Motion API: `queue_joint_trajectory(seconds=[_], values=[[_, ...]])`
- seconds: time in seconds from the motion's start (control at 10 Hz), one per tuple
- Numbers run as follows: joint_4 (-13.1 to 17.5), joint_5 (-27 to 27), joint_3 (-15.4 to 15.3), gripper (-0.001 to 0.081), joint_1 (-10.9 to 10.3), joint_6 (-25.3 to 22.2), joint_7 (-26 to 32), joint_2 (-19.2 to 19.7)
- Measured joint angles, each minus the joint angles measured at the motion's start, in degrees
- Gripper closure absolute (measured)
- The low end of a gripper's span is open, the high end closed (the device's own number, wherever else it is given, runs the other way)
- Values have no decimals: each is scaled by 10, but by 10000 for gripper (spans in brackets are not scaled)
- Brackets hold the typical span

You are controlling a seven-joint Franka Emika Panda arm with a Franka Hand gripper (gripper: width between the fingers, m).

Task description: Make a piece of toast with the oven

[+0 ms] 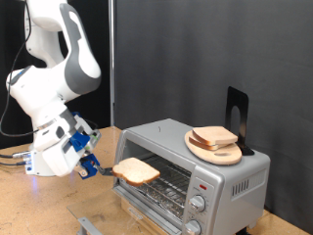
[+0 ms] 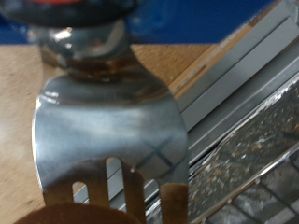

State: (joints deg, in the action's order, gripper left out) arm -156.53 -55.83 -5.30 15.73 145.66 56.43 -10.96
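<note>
My gripper (image 1: pixel 90 163) is at the exterior view's left, around the dark handle of a metal slotted spatula (image 1: pixel 106 169). A pale slice of toast (image 1: pixel 136 172) with a tan crust lies on the spatula blade, held just in front of the oven's open mouth above the lowered door. The silver oven (image 1: pixel 235 174) stands at the right, its wire rack (image 1: pixel 168 179) showing inside. In the wrist view the shiny spatula blade (image 2: pixel 107 121) fills the middle, the toast's brown edge (image 2: pixel 84 215) shows at its tip, and the oven rack (image 2: pixel 257 149) lies beside it.
A round wooden board (image 1: pixel 227 157) with two more bread slices (image 1: pixel 213 136) sits on top of the oven, next to a black stand (image 1: pixel 236 111). Two round knobs (image 1: pixel 199 204) are on the oven's front. The oven stands on a wooden table (image 1: pixel 39 211).
</note>
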Motion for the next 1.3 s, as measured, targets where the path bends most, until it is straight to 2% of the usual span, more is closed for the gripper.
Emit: queue_joint_trajectory(seconds=[0.5, 0.7, 0.9, 1.1, 1.3], values=[[8, 8, -45, 412, -12, 23, -27, 22], [0, 58, -46, 412, -8, 23, -33, 21], [-16, 106, -42, 412, 7, 20, -37, 17], [-26, 114, -35, 412, 18, 15, -37, 12], [-27, 113, -25, 413, 21, 10, -33, 8]])
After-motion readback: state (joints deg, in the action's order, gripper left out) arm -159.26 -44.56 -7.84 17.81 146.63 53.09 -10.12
